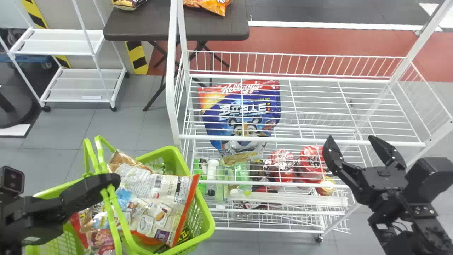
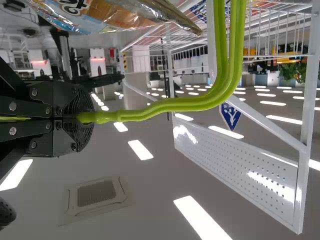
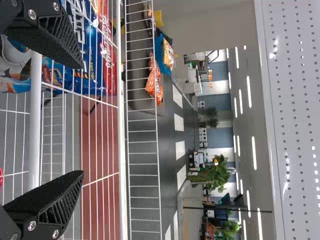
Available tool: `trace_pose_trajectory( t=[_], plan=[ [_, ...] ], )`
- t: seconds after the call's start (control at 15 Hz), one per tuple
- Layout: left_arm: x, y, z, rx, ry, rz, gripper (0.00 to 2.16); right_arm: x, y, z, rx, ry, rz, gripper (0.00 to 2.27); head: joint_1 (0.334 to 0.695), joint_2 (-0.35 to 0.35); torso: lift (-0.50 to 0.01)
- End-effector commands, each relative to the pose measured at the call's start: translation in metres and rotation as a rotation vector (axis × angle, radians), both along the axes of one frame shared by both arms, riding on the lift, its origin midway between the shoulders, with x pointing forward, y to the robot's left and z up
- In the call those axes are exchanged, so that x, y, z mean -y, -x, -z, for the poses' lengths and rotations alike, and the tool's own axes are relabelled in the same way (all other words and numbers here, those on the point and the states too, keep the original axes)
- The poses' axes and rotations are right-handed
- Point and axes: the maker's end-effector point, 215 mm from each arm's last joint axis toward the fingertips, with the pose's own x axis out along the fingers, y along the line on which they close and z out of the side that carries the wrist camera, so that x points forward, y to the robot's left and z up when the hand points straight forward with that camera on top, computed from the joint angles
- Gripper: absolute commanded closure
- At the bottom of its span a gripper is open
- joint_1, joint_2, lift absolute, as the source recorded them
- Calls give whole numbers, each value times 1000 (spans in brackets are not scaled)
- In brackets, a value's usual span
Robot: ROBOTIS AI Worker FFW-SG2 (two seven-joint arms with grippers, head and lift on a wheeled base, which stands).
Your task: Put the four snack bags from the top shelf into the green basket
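In the head view, our left gripper (image 1: 114, 180) is clenched around the pair of lime-green handles (image 1: 115, 226) of the green basket (image 1: 209, 228). Several snack bags lie heaped inside the basket, a large white-and-orange snack bag (image 1: 155, 200) on top. We have our right gripper (image 1: 351, 140) released, its fingers spread apart beside the front rail of the white wire rack (image 1: 300, 139), well apart from the blue cereal bag (image 1: 247, 106). That bag is in the rack, with wires and the front rail crossing before it; we cannot tell which level bears it. Lower down are bottles (image 1: 219, 184) and red packages (image 1: 312, 159). Behind the rack stands a dark table (image 1: 177, 30) with snack bags on it.

In the left wrist view, we see the pads of our left gripper (image 2: 86, 118) pressed together on the handles, which bend away from them. Part of a silver-edged snack bag (image 2: 135, 15) shows too.

In the right wrist view, we have nothing between the parted fingers of our right gripper (image 3: 81, 120). The cereal bag is partly hidden behind one finger, and wires cross it. Beyond the rack, an orange snack bag (image 3: 154, 82) is on the dark table.
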Motion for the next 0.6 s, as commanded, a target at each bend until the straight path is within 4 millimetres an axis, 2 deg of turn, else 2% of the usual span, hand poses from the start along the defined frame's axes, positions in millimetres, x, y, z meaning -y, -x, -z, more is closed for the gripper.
trace_pose_trajectory(
  t=[0.0, 0.53],
  plan=[
    [-2, 3, 0, -3, 8, 0, 2148, -1, 6, 2, 1, -5, 2, 56, 695, -27, 0],
    [0, 14, -1, -1, -6, 13, 2148, 3, 15, 2, -3, -37, 28, 66, 695, -31, 0]
  ],
)
